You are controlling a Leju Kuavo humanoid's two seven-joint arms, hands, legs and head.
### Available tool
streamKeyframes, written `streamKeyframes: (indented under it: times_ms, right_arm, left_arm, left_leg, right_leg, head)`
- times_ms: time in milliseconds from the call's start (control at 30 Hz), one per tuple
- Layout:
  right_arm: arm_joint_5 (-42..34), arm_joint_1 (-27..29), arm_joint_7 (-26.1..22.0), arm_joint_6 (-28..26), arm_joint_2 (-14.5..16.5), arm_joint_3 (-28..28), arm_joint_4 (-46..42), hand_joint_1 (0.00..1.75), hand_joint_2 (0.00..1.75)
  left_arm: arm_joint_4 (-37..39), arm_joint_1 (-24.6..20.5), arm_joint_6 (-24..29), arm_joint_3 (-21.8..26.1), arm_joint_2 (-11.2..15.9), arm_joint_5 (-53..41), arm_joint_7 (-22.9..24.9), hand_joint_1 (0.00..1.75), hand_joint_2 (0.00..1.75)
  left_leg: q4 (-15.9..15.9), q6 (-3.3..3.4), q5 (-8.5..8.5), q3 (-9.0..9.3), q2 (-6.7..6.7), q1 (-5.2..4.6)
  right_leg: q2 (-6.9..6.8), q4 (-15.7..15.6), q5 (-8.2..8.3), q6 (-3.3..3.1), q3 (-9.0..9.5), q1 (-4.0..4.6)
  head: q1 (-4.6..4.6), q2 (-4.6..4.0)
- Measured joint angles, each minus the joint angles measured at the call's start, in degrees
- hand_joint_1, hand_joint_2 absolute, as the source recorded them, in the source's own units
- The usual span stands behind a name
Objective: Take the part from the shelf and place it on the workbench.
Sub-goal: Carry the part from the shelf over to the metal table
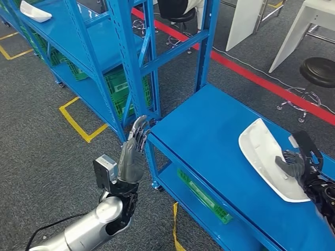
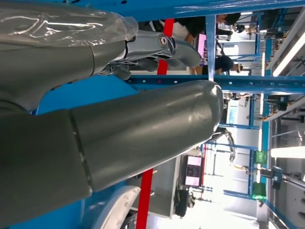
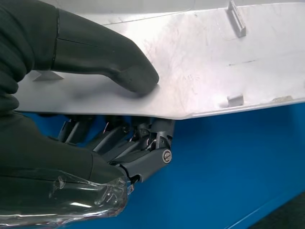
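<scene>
The white curved plastic part (image 1: 265, 154) lies on the blue bench top (image 1: 205, 136) at the right of the head view. My right hand (image 1: 298, 164) grips its right edge. In the right wrist view the thumb (image 3: 107, 52) presses on the part's upper face (image 3: 216, 62), the darker fingers (image 3: 144, 152) are curled beneath it, and that edge stands slightly off the blue surface. My left hand (image 1: 133, 151) is raised beside the blue upright post (image 1: 152, 78), fingers straight and close together, holding nothing; it is the same hand (image 2: 144, 109) in the left wrist view.
A second white part (image 1: 35, 10) lies on the blue shelf at the far left. Green crates (image 1: 126, 91) sit under that shelf. Yellow tape (image 1: 77, 123) and a red line (image 1: 253, 76) mark the floor. A black stool (image 1: 317, 70) and white tables stand beyond.
</scene>
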Motion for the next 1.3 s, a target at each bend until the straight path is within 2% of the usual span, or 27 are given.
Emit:
streamKeyframes:
  times_ms: [167, 400, 533, 700, 933, 1067, 1300]
  right_arm:
    - [-3.4, 2.41, -6.03, -0.69, 0.07, -1.52, -3.07, 1.75, 1.75]
    - [-7.2, 6.12, -12.0, -3.12, 0.69, -3.1, -12.49, 1.75, 1.75]
    - [-8.36, 8.16, -15.26, -3.19, 1.0, -4.09, -18.19, 1.75, 1.75]
    - [-7.48, 11.57, -18.44, -3.76, 1.39, -5.62, -27.11, 1.75, 1.75]
    - [-0.25, 16.84, -19.42, -7.18, 1.99, -7.45, -41.55, 1.75, 1.75]
    - [4.65, 18.99, -19.33, -9.55, 2.17, -8.24, -48.94, 1.75, 1.75]
    - [6.79, 21.23, -19.2, -10.9, 2.19, -8.77, -57.24, 1.75, 1.75]
  left_arm:
    - [-0.01, 0.31, 0.14, 0.0, 0.03, -0.19, -0.5, 0.0, 0.0]
    - [-0.01, 1.13, 0.63, 0.0, 0.14, -0.6, -0.62, 0.0, 0.0]
    - [-0.01, 1.41, 0.57, 0.0, 0.18, -0.82, -0.62, 0.0, 1.75]
    - [-0.01, 1.64, -0.24, 0.0, 0.14, -1.26, -0.62, 0.0, 1.75]
    - [-0.01, 1.72, -1.27, 0.01, -0.19, -3.03, -0.48, 0.0, 1.75]
    - [-0.01, 1.97, 1.46, 0.01, -0.49, -7.54, -0.68, 0.0, 1.75]
    - [-0.01, 2.34, 3.03, 0.01, -1.02, -9.58, -0.94, 0.0, 1.75]
  left_leg:
    - [0.0, 0.0, 0.0, -0.04, -0.04, -0.02]
    - [-0.03, 0.0, 0.0, -0.08, -0.05, -0.01]
    - [-0.05, -0.01, -0.01, -0.1, -0.05, 0.0]
    - [-0.06, -0.01, -0.01, -0.11, -0.05, 0.0]
    - [-0.06, -0.02, -0.02, -0.13, -0.05, 0.0]
    - [-0.06, -0.03, -0.03, -0.13, -0.04, 0.0]
    - [-0.06, -0.03, -0.03, -0.13, -0.04, 0.0]
  right_leg:
    - [-0.03, 0.01, 0.0, 0.0, 0.01, 0.0]
    - [-0.06, 0.02, -0.02, 0.0, -0.06, 0.02]
    - [-0.06, 0.02, -0.03, -0.02, -0.08, 0.04]
    - [-0.07, 0.02, -0.04, -0.02, -0.1, 0.03]
    - [-0.06, 0.01, -0.04, -0.03, -0.13, 0.03]
    - [-0.06, 0.01, -0.04, -0.03, -0.14, 0.02]
    - [-0.05, 0.01, -0.05, -0.04, -0.16, 0.02]
  head:
    - [0.0, 0.0]
    - [-0.02, 0.0]
    - [-0.01, 0.0]
    - [-0.01, 0.0]
    - [0.0, 0.0]
    - [0.0, 0.0]
    - [0.0, 0.0]
